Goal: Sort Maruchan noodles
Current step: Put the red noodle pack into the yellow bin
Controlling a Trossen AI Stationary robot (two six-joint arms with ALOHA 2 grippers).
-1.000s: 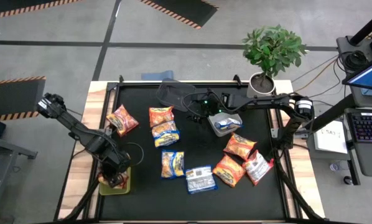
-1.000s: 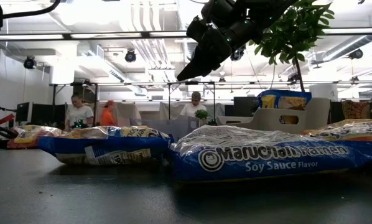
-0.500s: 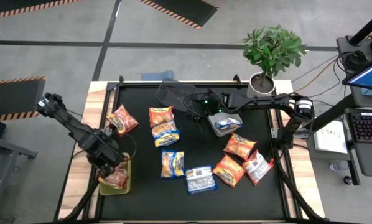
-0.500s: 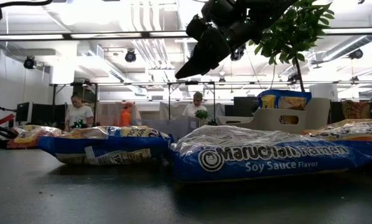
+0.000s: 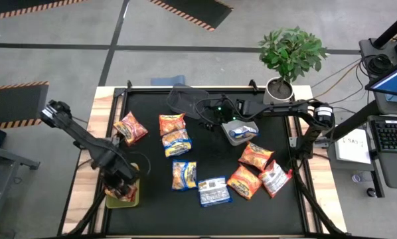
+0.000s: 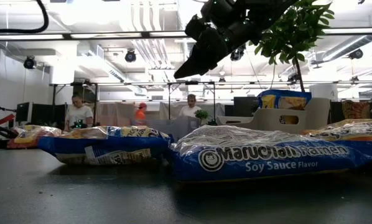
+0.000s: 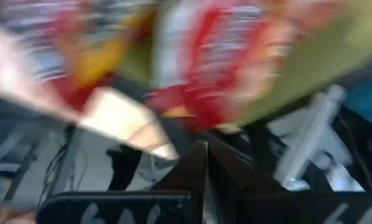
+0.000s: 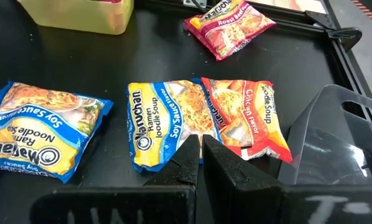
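Note:
Several Maruchan noodle packets lie flat on the black table: a red one (image 5: 130,127), an orange one (image 5: 172,123), blue-and-yellow ones (image 5: 177,142) (image 5: 184,174) and more at the right (image 5: 256,157). A yellow-green bin (image 5: 135,199) at the near left holds red-and-white packets (image 7: 204,68). My left gripper (image 5: 124,188) is shut, pointing down into this bin. My right gripper (image 5: 205,119) is shut and hangs high above the orange (image 8: 248,115) and blue (image 8: 164,121) packets. A grey bin (image 5: 240,131) holds a blue packet (image 6: 284,99). My left gripper points steeply down into the yellow-green bin with its shut fingers (image 7: 201,155) close over the red-and-white packets. The wrist view is blurred and the arm hides the spot from above, so I cannot tell whether the fingers touch a packet.
A dark see-through container (image 5: 182,99) lies at the far side, next to my right arm. A potted plant (image 5: 288,56) stands at the far right corner. Bare black table shows along the near edge, in front of the packets. People stand in the room beyond the table.
My left gripper rose out of the yellow-green bin toward the far left, baring a red-and-white packet lying in it, then came back down into the bin, turning a little. It stayed shut. My right gripper kept still.

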